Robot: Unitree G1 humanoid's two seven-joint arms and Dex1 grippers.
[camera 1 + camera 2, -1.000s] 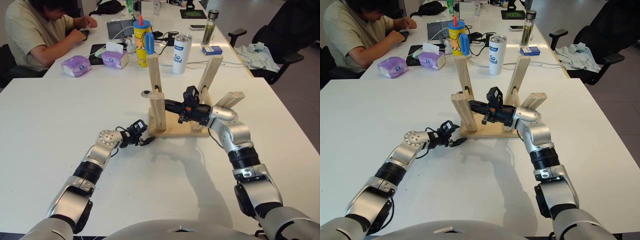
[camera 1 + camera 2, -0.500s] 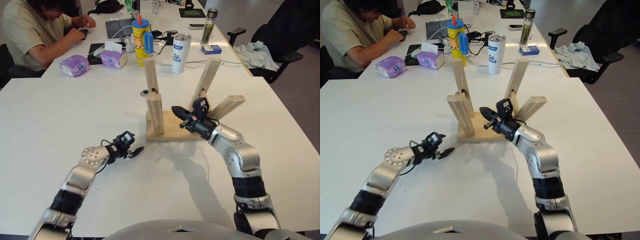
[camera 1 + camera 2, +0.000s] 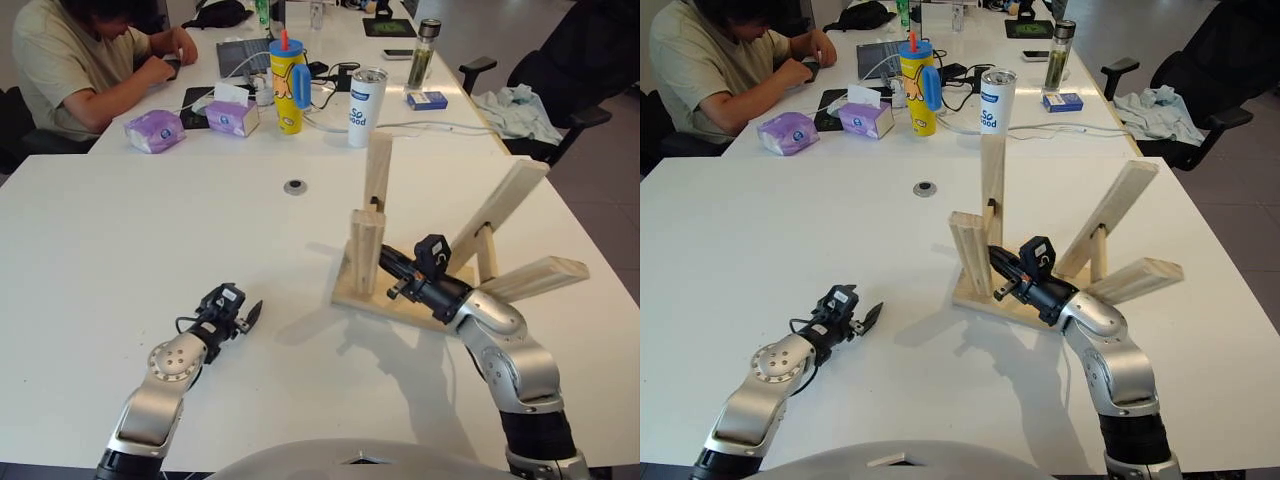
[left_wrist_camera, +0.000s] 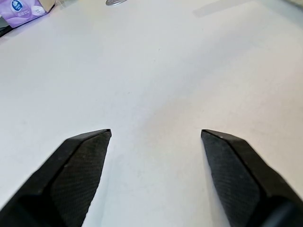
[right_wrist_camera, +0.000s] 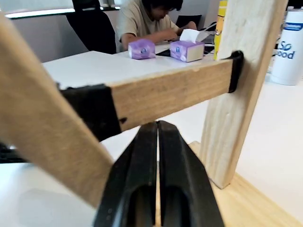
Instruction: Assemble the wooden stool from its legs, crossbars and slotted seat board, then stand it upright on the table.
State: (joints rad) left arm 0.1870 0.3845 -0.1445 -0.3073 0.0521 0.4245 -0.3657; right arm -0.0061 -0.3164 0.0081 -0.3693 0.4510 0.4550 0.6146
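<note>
The wooden stool lies upside down on the white table, its seat board (image 3: 395, 305) flat and its legs pointing up. One leg (image 3: 377, 165) stands upright, a shorter one (image 3: 365, 250) is in front of it, and two legs (image 3: 500, 210) splay out to the right. A crossbar (image 5: 170, 94) with black ends joins two legs. My right gripper (image 3: 388, 262) is shut and empty, poking between the legs just under that crossbar (image 5: 157, 124). My left gripper (image 3: 245, 315) hovers low over bare table well left of the stool, open with nothing between its fingers (image 4: 85, 156).
A round metal grommet (image 3: 294, 187) sits in the table behind the stool. On the far table stand a white tumbler (image 3: 366, 92), a yellow cup (image 3: 287, 85) and tissue packs (image 3: 154, 131). Open table lies left and in front of the stool.
The stool has slid to the right and toward me and turned, with my right gripper still among its legs. My left gripper has drawn back to the left, away from the seat board.
</note>
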